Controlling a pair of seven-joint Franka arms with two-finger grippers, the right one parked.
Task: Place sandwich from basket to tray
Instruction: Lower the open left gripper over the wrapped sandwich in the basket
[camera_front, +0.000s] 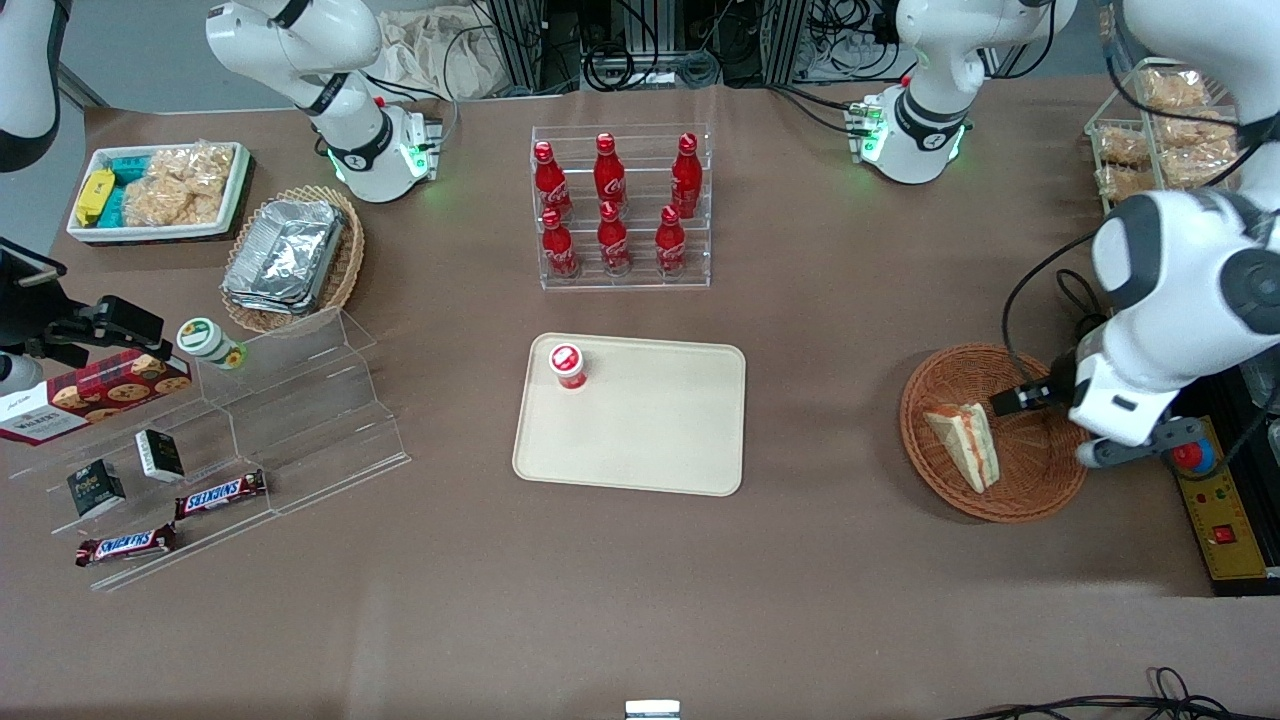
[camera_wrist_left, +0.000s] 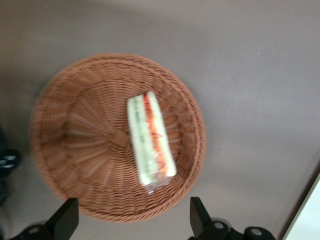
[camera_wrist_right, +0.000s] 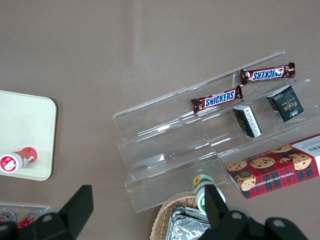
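The sandwich (camera_front: 966, 443) (camera_wrist_left: 150, 142), a white-bread wedge with red and green filling in clear wrap, lies in the reddish-brown wicker basket (camera_front: 1040, 485) (camera_wrist_left: 75, 145) at the working arm's end of the table. My gripper (camera_front: 1012, 400) (camera_wrist_left: 131, 220) hangs above the basket's rim, off to one side of the sandwich and apart from it. It is open, with both black fingers (camera_wrist_left: 65, 220) spread wide and nothing between them. The cream tray (camera_front: 650, 430) (camera_wrist_right: 25, 130) lies mid-table, toward the parked arm from the basket.
A small red-capped bottle (camera_front: 568, 365) stands on a corner of the tray. A clear rack of red cola bottles (camera_front: 620, 210) stands farther from the front camera than the tray. A yellow emergency-stop box (camera_front: 1215, 500) lies beside the basket.
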